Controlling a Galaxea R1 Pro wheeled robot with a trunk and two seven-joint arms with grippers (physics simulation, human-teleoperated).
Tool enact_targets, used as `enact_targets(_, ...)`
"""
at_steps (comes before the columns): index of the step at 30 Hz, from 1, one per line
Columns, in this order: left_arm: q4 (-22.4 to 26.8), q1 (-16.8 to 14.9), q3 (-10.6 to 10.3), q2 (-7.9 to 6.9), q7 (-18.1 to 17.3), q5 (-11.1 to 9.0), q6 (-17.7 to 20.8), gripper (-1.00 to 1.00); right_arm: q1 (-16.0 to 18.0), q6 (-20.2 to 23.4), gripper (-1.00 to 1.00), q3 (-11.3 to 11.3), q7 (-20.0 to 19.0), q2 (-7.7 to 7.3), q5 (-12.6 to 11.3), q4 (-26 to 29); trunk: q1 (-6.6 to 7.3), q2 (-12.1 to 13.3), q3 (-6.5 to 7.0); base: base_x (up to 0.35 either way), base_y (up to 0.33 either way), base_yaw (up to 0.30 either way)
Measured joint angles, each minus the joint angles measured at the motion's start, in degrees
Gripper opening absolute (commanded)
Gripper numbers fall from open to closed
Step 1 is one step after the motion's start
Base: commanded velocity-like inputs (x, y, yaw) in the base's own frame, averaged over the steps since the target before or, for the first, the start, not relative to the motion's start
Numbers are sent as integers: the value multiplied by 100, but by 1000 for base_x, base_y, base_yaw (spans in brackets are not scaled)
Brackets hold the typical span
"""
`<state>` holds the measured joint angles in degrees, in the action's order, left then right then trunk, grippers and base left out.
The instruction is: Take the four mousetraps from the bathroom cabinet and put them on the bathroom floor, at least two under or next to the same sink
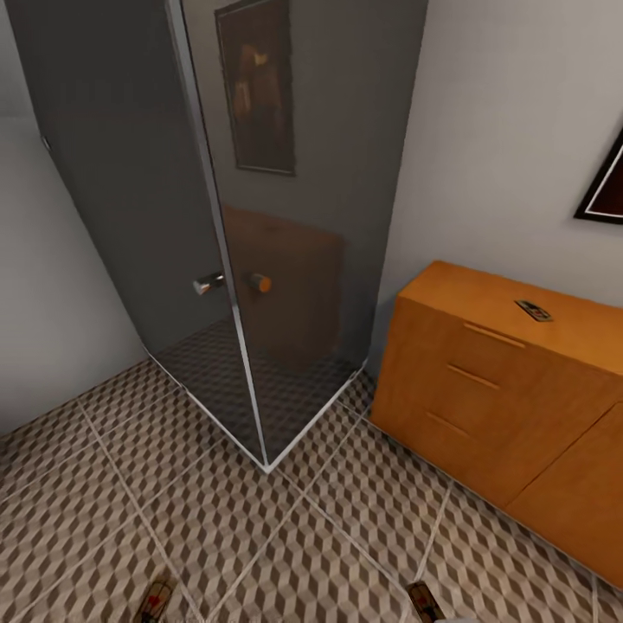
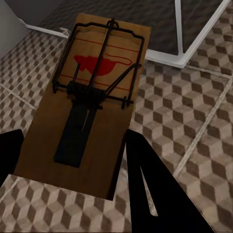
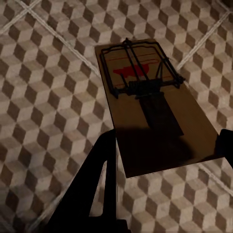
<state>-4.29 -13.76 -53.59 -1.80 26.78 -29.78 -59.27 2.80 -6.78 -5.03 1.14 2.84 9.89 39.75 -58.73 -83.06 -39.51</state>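
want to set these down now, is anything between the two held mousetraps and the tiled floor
Nothing visible. The left tool and right tool each grip a flat tan wooden mousetrap over bare cube-patterned brown-and-beige floor tiles.

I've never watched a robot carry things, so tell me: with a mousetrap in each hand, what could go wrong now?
The trap in the left hand is pinched only at its end, so it might slip. The right hand's trap likewise. A third mousetrap on the cabinet could be forgotten. The glass shower stands close ahead.
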Motion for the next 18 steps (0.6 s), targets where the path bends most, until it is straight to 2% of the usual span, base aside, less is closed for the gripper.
enact_targets(18, 0, 0, 0, 0, 0, -1, 0, -100, 0, 0, -100, 0, 0, 0, 0, -1, 0, 0, -57, 0, 0, 269)
